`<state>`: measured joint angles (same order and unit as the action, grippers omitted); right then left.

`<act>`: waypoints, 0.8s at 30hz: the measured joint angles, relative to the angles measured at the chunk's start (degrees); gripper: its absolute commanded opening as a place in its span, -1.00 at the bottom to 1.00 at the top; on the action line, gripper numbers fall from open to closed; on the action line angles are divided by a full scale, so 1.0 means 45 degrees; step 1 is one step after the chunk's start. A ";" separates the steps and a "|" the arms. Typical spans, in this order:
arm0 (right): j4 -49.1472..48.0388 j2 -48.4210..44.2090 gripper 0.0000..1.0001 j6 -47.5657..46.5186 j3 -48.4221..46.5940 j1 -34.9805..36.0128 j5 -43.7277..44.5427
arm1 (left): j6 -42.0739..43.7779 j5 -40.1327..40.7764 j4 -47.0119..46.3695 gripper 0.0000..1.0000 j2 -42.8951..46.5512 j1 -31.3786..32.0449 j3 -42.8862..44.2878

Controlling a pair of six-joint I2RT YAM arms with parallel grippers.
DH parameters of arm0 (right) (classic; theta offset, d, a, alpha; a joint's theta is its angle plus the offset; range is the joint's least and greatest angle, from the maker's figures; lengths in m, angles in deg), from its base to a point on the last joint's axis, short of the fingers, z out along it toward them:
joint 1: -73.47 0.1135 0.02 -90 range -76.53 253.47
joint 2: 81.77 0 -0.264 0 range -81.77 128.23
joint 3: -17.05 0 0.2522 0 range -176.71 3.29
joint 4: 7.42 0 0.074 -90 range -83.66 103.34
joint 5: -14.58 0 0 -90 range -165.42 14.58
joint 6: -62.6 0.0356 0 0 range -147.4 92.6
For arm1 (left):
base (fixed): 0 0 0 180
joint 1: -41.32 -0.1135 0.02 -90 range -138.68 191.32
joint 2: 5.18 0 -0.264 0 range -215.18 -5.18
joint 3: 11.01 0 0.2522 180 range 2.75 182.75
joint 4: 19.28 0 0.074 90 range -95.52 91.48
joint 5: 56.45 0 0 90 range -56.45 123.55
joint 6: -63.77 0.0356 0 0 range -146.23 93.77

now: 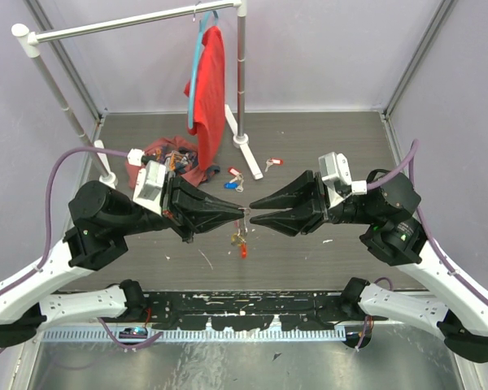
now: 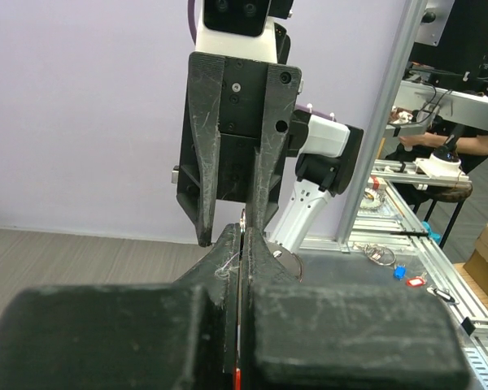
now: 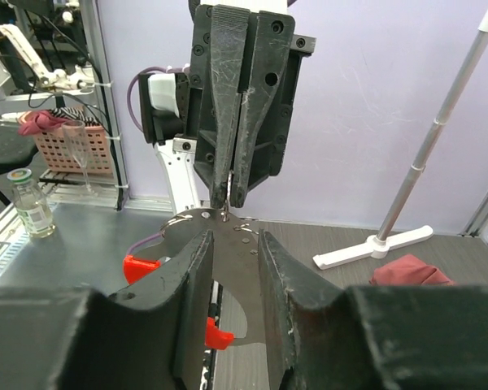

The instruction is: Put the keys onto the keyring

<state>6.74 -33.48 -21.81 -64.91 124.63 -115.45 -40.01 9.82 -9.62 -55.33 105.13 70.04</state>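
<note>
My left gripper [image 1: 242,213] pinching silver chain keyring with long red tag [image 1: 242,250], dangling above grey table [image 1: 350,146]; my right gripper [image 1: 252,210] spread, just beside.

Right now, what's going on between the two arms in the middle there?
Both arms meet in mid-air over the table. The left end effector is shut on the keyring, whose red tag dangles below. The right end effector faces it, jaws open around a flat silver piece, likely a key, without clamping it. More tagged keys lie on the table behind. I cannot tell whether any key is threaded yet.
</note>
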 measured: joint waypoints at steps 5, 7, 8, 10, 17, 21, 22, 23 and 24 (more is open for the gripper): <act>-0.0175 0.0019 -0.38 0.0121 0.0000 0.0000 -0.0102 | 0.0000 -0.0005 -0.0058 -1.00 -0.0112 0.0000 0.0000; -0.0209 0.0029 -0.41 0.0141 0.0000 0.0000 -0.0131 | 0.0005 -0.0005 -0.0053 -1.00 -0.0155 0.0000 0.0000; -0.0219 0.0039 -0.43 0.0146 0.0000 0.0000 -0.0131 | 0.0005 -0.0005 -0.0053 -1.00 -0.0180 0.0000 0.0000; -0.0287 0.0087 -0.49 0.0151 0.0000 0.0000 -0.0141 | 0.0005 -0.0019 -0.0053 -1.00 -0.0199 0.0000 0.0000; -0.0481 0.0272 -0.65 0.0209 0.0000 0.0000 -0.0384 | 0.0029 -0.0039 -0.0049 -1.00 -0.0199 0.0000 0.0000; -0.0534 0.0282 -0.72 0.0335 0.0000 0.0000 -0.0495 | 0.0044 -0.0039 -0.0053 -1.00 -0.0199 0.0000 0.0000; -0.0549 0.0282 -0.74 0.0374 0.0000 0.0000 -0.0515 | 0.0044 -0.0039 -0.0049 -1.00 -0.0199 0.0000 0.0000; -0.0563 0.0296 -0.77 0.0398 0.0000 0.0000 -0.0539 | 0.0049 -0.0039 -0.0053 -1.00 -0.0199 0.0000 0.0000; -0.0578 0.0301 -0.81 0.0427 0.0000 0.0000 -0.0563 | 0.0049 -0.0039 -0.0049 -1.00 -0.0199 0.0000 0.0000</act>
<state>4.14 -32.12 -19.89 -64.91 124.63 -117.98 -39.79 9.65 -9.84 -56.23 105.13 70.04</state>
